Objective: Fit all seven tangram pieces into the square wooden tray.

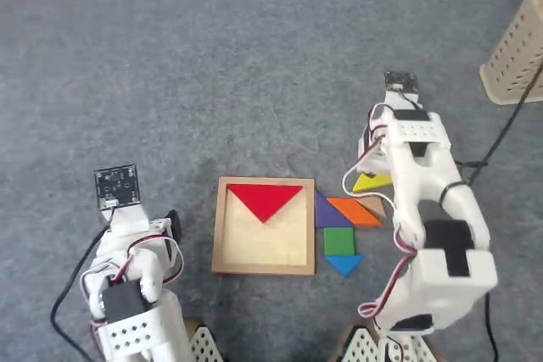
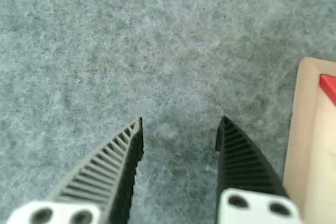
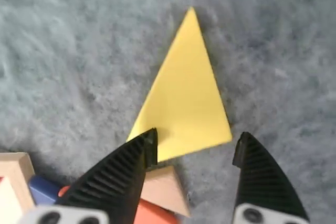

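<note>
The square wooden tray [image 1: 222, 243] lies on the grey carpet with a red triangle [image 1: 265, 199] in its far half. Beside its right side lie a purple triangle [image 1: 327, 209], an orange piece [image 1: 355, 211], a green square [image 1: 339, 242] and a blue triangle [image 1: 344, 265]. A yellow triangle [image 3: 186, 103] lies farther back, with a tan triangle [image 3: 163, 190] next to it. My right gripper [image 3: 197, 140] hangs open over the yellow triangle's near edge. My left gripper [image 2: 178, 129] is open above bare carpet, to the left of the tray [image 2: 302, 129].
A beige perforated basket [image 1: 513, 48] stands at the back right edge. Cables trail from both arms near the front. Bare carpet stretches across the back and the left of the table.
</note>
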Motion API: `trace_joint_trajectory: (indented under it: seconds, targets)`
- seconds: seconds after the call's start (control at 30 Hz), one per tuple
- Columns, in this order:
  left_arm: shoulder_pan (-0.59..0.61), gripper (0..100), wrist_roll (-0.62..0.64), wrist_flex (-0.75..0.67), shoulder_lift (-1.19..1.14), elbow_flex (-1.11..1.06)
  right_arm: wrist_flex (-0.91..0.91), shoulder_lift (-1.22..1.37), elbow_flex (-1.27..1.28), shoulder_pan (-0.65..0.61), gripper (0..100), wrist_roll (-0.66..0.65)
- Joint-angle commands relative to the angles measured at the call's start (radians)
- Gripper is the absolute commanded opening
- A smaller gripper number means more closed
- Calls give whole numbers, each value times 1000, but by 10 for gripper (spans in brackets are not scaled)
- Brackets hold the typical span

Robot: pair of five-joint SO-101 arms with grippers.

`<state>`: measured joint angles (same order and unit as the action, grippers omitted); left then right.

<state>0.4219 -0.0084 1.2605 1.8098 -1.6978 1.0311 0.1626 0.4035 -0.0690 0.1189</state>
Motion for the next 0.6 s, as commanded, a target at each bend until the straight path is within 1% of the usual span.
trace_joint_trajectory:
  seconds: [0.0,0.07,0.2,0.23,0.47,0.57]
  targets:
    - [-3,216,-5,5,14,13,-30,-102,25,7,253,71]
    - [-3,216,-5,5,14,13,-30,-76,20,-10,267,61]
    - [-3,216,-5,5,14,13,-2,-18,-46,-42,365,104]
    - [-3,216,-5,5,14,13,16,1,-78,-42,374,123]
    - [-3,216,-5,5,14,13,51,170,-203,-59,366,242]
    - [-3,216,-5,5,14,13,68,211,-227,-53,366,245]
